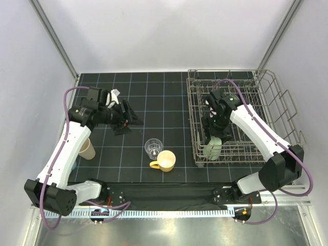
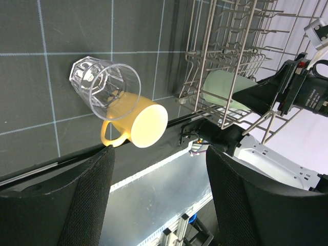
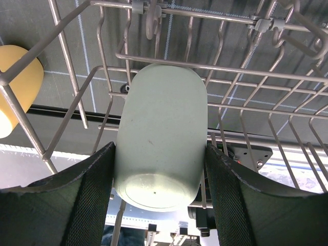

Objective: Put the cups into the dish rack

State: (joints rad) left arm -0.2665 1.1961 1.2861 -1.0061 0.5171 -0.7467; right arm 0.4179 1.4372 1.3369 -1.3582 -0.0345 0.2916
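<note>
The pale green cup (image 3: 159, 133) stands upside down in the near left corner of the dish rack (image 1: 279, 97), also seen from above (image 1: 212, 147). My right gripper (image 3: 160, 195) reaches down into the rack (image 1: 213, 133), and its pads press the cup's two sides. The clear glass (image 1: 153, 147) and the yellow mug (image 1: 165, 161) sit together on the dark mat, both standing. The tan tumbler (image 1: 86, 148) stands at the left beside my left arm. My left gripper (image 1: 130, 124) is open and empty above the mat, apart from the glass (image 2: 105, 86) and mug (image 2: 138, 123).
The rack's wire tines (image 3: 169, 69) crowd closely round the green cup. A bluish object (image 1: 75, 165) shows partly under my left arm near the tumbler. A metal ledge (image 1: 169, 225) runs along the near edge. White walls enclose the mat.
</note>
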